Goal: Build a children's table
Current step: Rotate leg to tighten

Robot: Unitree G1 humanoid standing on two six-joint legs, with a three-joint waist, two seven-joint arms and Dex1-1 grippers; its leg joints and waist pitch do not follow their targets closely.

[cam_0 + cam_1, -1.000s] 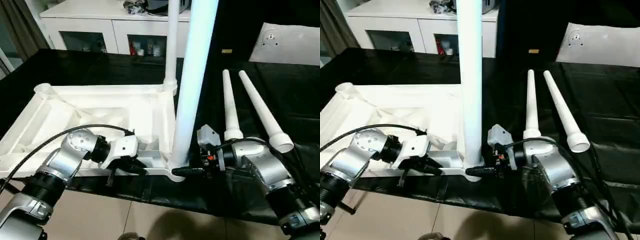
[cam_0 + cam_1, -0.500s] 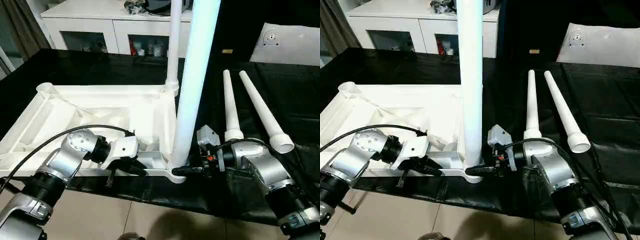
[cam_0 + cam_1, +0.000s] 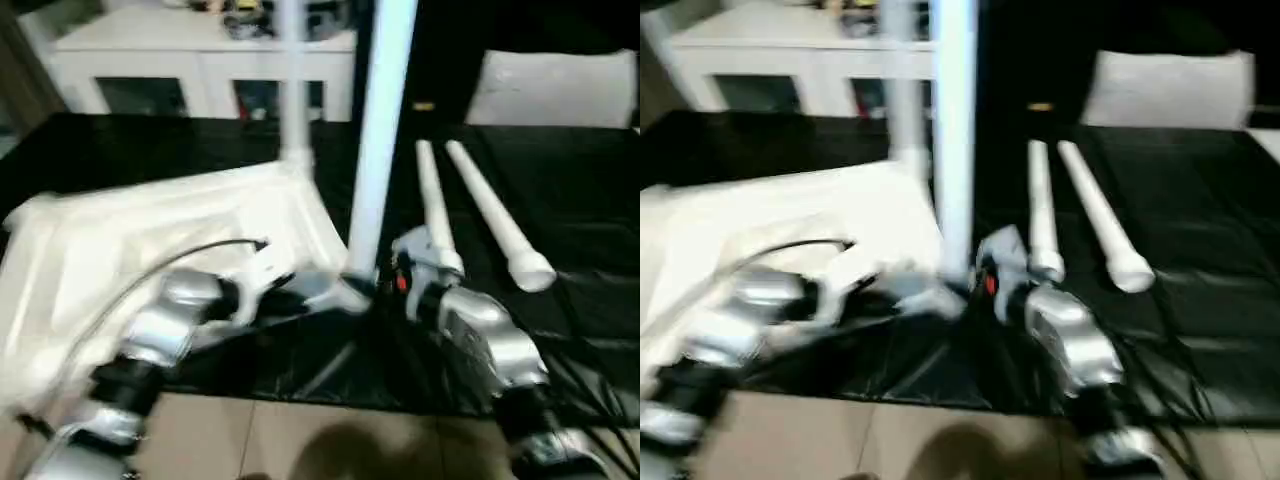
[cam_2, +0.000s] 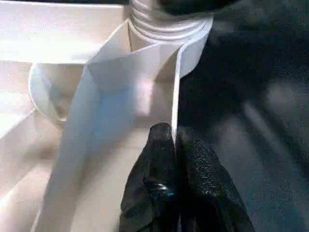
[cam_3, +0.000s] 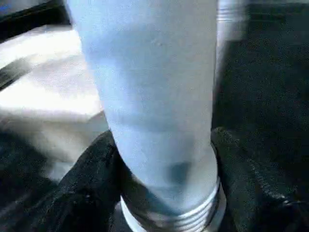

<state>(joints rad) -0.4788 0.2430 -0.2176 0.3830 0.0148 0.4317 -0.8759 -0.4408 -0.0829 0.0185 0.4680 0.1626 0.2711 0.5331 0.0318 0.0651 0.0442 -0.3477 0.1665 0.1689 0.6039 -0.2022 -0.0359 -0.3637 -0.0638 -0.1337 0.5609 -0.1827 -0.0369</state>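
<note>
The white plastic rectangular tabletop point(image 3: 150, 235) lies ribbed side up on my black-covered worktop point(image 3: 590, 210), towards my left, so its corner sockets face upward to take legs. Two long white tapered tubular legs already stand in it: one at the far corner point(image 3: 293, 90) and one at the near corner point(image 3: 378, 130) close to the worktop's front edge.

My left pincer point(image 4: 175, 145) is pinched tight on the tabletop's thin side wall just beside that near socket; I judge this grip is there to keep the light plastic top from sliding or lifting while the leg is worked in.

My right pincer point(image 5: 164, 159) is wrapped around the base of the near leg, one black finger point(image 5: 82, 188) on each side of the tube right above its threaded collar. Holding it low, next to the socket, gives me the most control for seating or turning it.

Two more white legs point(image 3: 480, 215) lie side by side on the worktop to my right, wide ends towards me, within reach for the remaining corners. By my reckoning the task is about half done.
</note>
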